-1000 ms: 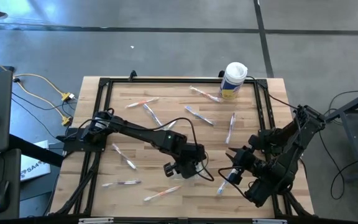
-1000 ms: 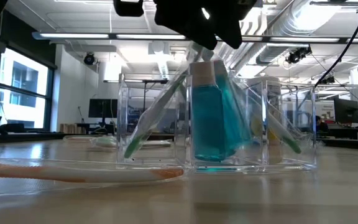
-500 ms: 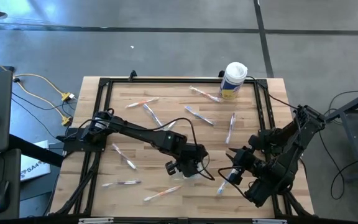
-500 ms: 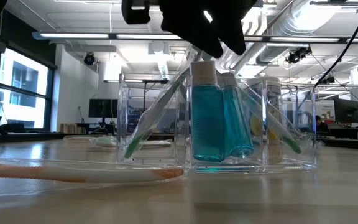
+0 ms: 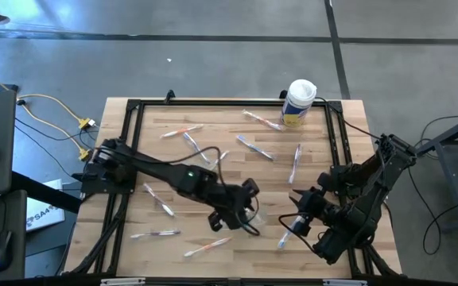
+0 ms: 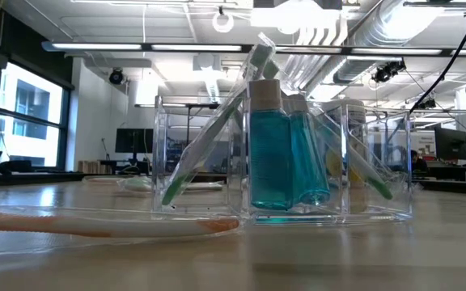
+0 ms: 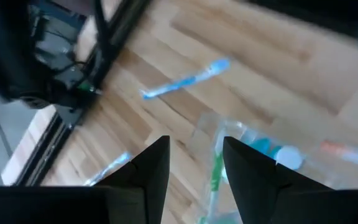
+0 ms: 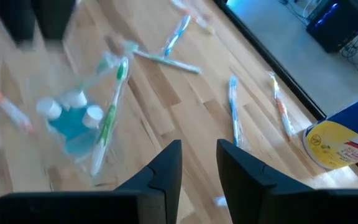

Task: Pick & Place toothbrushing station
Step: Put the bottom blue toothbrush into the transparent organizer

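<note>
A wrapped orange-tipped toothbrush [image 6: 103,224] lay nearest the low camera on the pale wooden table [image 5: 173,167]. Just behind it stood the clear plastic toothbrushing station [image 6: 281,158], holding blue-filled white-capped bottles and green-handled brushes. The left gripper [image 5: 230,216] hung well above it, fingers parted and empty. The right gripper [image 5: 298,224] waited nearby, fingers parted, holding nothing. Farthest stood a white yellow-labelled canister [image 5: 299,102].

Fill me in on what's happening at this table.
The left gripper hangs open over the clear organizer, which stands on the wooden table holding blue bottles and green toothbrushes. It grips nothing. The right gripper waits near the table's right edge. Wrapped toothbrushes lie scattered around, and a white canister stands at the far edge.
</note>
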